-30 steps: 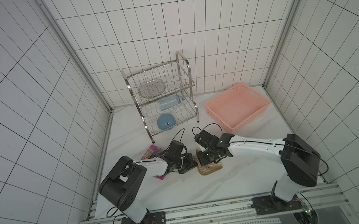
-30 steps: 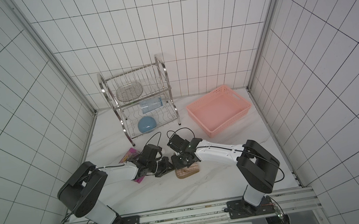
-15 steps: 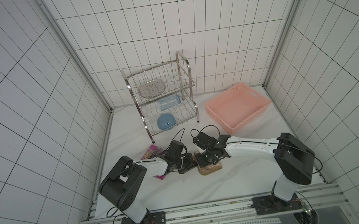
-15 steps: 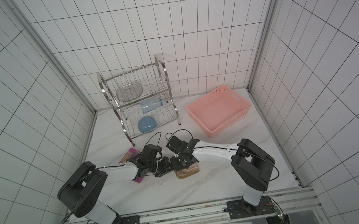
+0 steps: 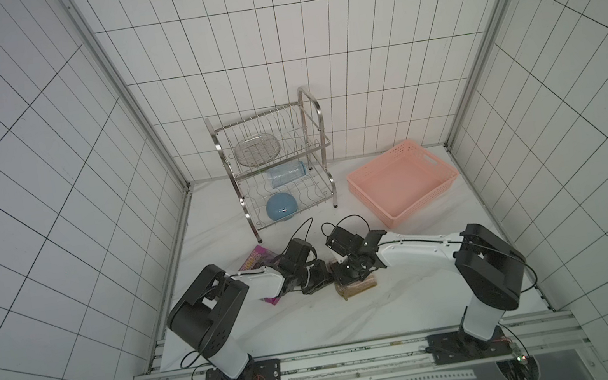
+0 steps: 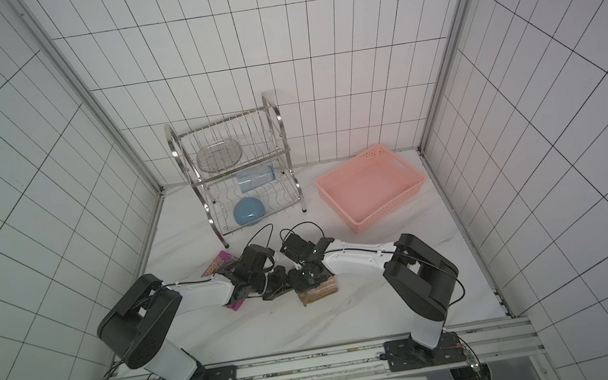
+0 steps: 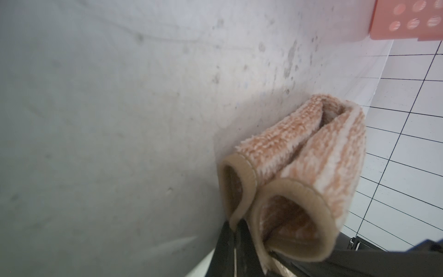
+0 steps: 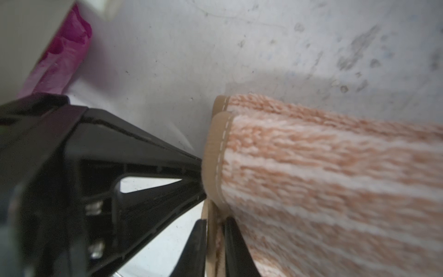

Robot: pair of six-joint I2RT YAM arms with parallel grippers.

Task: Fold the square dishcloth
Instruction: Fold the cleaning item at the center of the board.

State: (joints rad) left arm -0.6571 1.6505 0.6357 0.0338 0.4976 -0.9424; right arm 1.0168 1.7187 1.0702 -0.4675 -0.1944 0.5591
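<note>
The square dishcloth (image 5: pixel 357 284) (image 6: pixel 319 290) lies folded into a small thick bundle near the table's front middle. It is tan with pale stripes and brown edging. Both grippers meet at its left end. My left gripper (image 5: pixel 327 277) (image 7: pixel 233 226) is shut, with a tip of the cloth's brown edging (image 7: pixel 242 182) pinched at its fingertips. My right gripper (image 5: pixel 344 274) (image 8: pixel 215 221) comes from the right, over the bundle. Its fingers stand a narrow gap apart, and the cloth's edge (image 8: pixel 217 148) fills that gap. In the right wrist view the left gripper's black fingers (image 8: pixel 143 148) touch the bundle's end.
A magenta snack packet (image 5: pixel 254 262) (image 8: pixel 62 55) lies under the left arm. At the back stands a wire dish rack (image 5: pixel 274 163) with a blue bowl (image 5: pixel 281 206) and a clear bottle (image 5: pixel 285 173) in it. A pink basket (image 5: pixel 436 195) sits at the back right.
The right arm's elbow has swung a little to the left, with its gripper staying at the cloth's end. The left arm has not visibly moved, but the folded bundle's front left corner now pokes out a little toward the front.
</note>
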